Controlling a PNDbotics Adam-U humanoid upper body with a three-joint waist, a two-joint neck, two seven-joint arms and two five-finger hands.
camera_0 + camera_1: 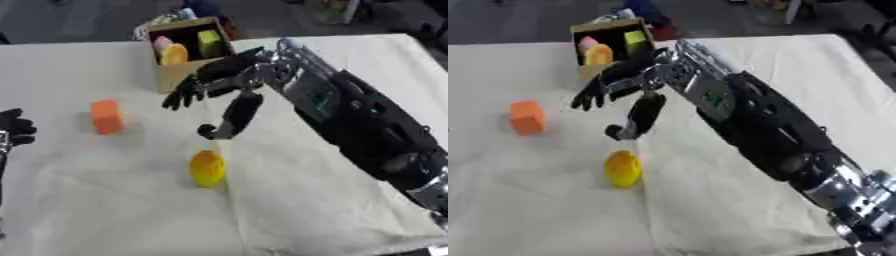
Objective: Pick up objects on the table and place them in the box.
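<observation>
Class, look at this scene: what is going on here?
A humanoid robot is clearing a cloth-covered table into a cardboard box. Its right hand hangs open and empty beside the box, which already holds pink, yellow and green pieces. An orange block and a yellow ball lie on the table. The left hand idles at the left edge.

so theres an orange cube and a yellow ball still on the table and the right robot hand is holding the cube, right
Not quite: the right robot hand is open and holds nothing. The left eye view shows the orange cube lying apart from it on the table. The yellow ball is also still there.

Orange cube [107, 116], yellow ball [207, 168] outside box [179, 75]
</observation>
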